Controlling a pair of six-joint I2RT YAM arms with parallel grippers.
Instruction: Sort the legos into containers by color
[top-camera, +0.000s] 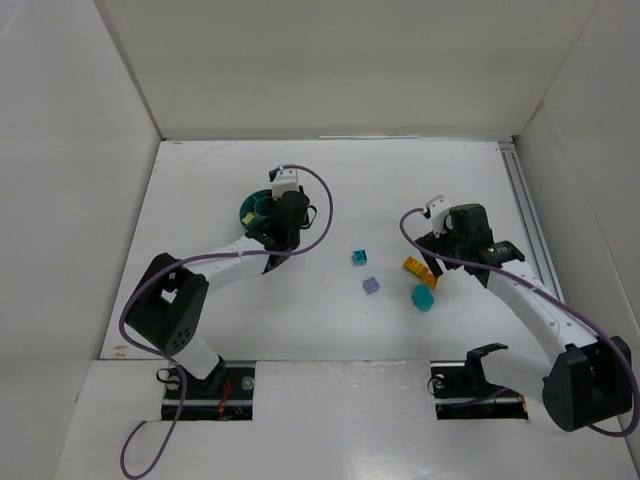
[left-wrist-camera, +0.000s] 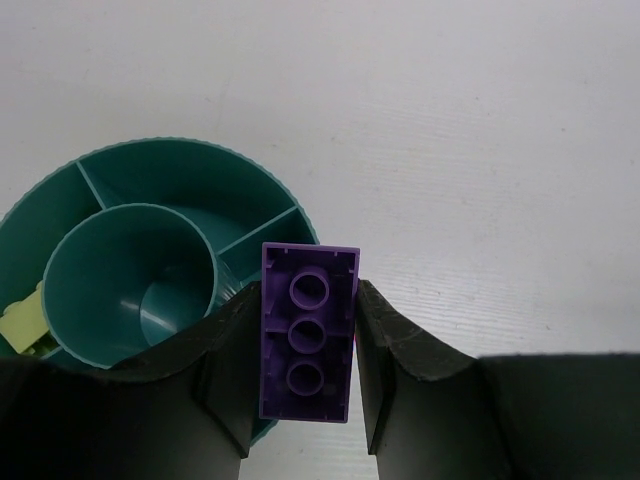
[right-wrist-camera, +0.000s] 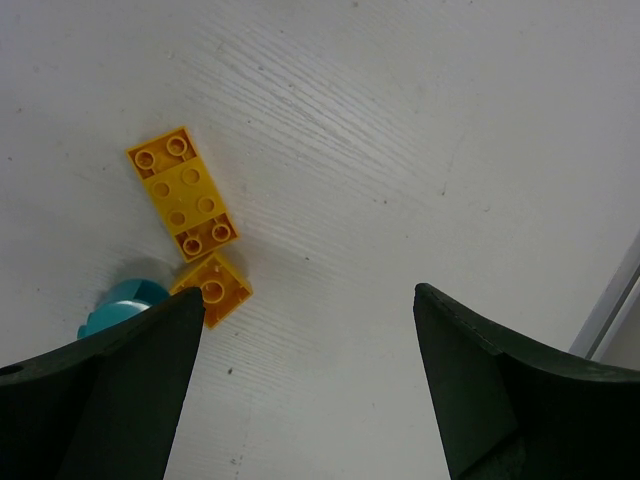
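Left wrist view: left gripper (left-wrist-camera: 305, 296) pinches purple brick (left-wrist-camera: 305, 345) by its long sides, hollow underside facing camera, over right rim of teal dish (left-wrist-camera: 180, 170). Right gripper (right-wrist-camera: 308, 298) hangs spread wide over table (right-wrist-camera: 400, 120). Ahead of it lie yellow plate (right-wrist-camera: 183, 192), small yellow brick (right-wrist-camera: 213, 289) touching it, and teal piece (right-wrist-camera: 120, 305). Lilac cube (top-camera: 371, 286) and teal cube (top-camera: 358, 257) sit loose mid-table.

White walls (top-camera: 80, 150) box the white tabletop (top-camera: 400, 180) on three sides; open surface lies between the round teal plastic dish (top-camera: 246, 212) and the small teal brick (top-camera: 358, 257), lilac brick (top-camera: 371, 286) and yellow bricks (top-camera: 419, 268)
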